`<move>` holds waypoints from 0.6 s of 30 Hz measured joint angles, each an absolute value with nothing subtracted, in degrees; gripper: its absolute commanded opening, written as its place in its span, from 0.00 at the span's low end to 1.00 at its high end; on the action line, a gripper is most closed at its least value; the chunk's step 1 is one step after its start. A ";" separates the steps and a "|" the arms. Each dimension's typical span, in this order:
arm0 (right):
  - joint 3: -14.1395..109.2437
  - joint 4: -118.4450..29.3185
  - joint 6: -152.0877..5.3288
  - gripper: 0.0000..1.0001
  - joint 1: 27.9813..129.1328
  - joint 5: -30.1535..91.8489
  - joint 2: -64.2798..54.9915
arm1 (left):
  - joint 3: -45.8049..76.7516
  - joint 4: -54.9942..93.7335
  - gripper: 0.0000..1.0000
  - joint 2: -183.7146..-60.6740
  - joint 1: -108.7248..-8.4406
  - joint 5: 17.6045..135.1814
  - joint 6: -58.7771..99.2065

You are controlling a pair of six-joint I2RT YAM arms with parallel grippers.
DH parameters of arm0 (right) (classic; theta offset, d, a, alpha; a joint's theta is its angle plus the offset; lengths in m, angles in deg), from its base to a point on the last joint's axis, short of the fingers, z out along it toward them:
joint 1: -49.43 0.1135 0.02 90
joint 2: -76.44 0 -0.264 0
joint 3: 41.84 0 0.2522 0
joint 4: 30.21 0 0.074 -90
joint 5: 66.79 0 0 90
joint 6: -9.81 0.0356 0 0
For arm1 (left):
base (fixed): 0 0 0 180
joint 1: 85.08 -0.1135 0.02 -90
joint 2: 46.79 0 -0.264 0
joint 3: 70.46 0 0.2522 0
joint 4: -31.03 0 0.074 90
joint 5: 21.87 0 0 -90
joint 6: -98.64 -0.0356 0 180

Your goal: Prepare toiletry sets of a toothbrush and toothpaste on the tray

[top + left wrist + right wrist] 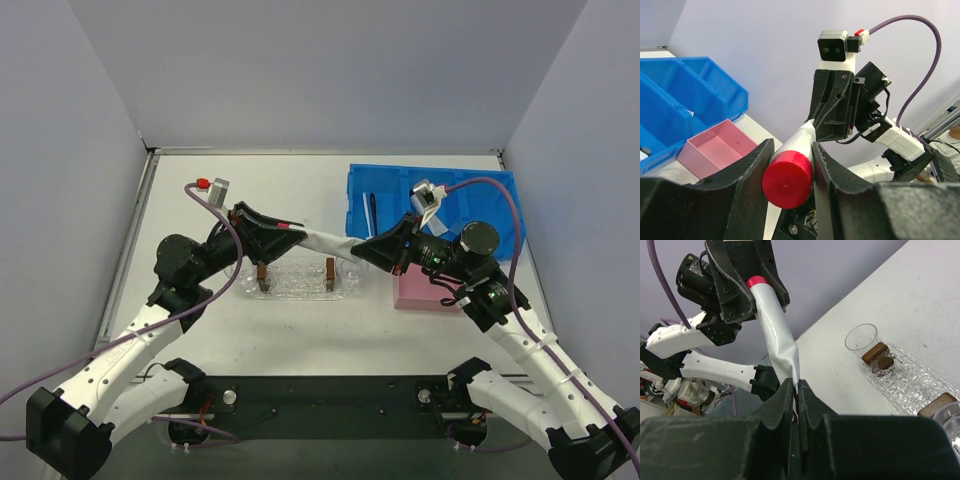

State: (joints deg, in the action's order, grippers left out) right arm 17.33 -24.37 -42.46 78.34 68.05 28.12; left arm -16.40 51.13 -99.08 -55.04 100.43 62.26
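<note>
- From above: the toothpaste [322,241] hangs in mid-air between the two arms, near the far side of the tray [297,285] and not resting on it. The left claw [283,228] has the capped end and the right claw [362,250] has the flat tail. A dark toothbrush [372,211] lies in the blue bin [480,200]. No set looks finished yet (the tray carries only two brown blocks [262,272], as far as I can make out).
- Left wrist view: the left claw is clenched on the tube just behind the red cap [788,181], a finger pressing each side. The pink box [715,147] sits on the surface below.
- Right wrist view: the right claw is clamped tight on the thin crimped tail, with very little material between its jaws. A clear cup [862,337] stands at the end of the tray, just beside one block.
- What could go wrong, to my eye: with both claws gripping at once, any pull apart could crease the tube or yank the tail free.
- If the left claw lets go, the heavy capped end may swing down from that slim pinch. It could slip out and drop among the blocks or knock the cup.
</note>
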 measured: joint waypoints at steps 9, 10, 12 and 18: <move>17.68 -27.80 -44.43 0.00 78.34 68.35 28.12 | -16.40 49.38 0.65 -99.08 -55.08 102.26 59.90; 18.00 -28.88 -44.86 0.00 78.34 68.37 28.10 | -16.38 48.47 0.68 -99.08 -55.08 102.76 58.87; 18.94 -31.35 -46.26 0.00 78.34 68.42 28.06 | -16.32 46.11 0.72 -99.08 -55.08 103.46 56.88; 24.30 -43.83 -52.73 0.00 78.34 67.92 28.06 | -13.74 33.89 0.80 -98.29 -55.43 103.79 46.87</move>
State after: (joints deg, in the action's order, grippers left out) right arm 24.30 -43.83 -52.73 78.34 67.92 28.06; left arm -13.74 33.89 -98.29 -55.43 103.79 46.87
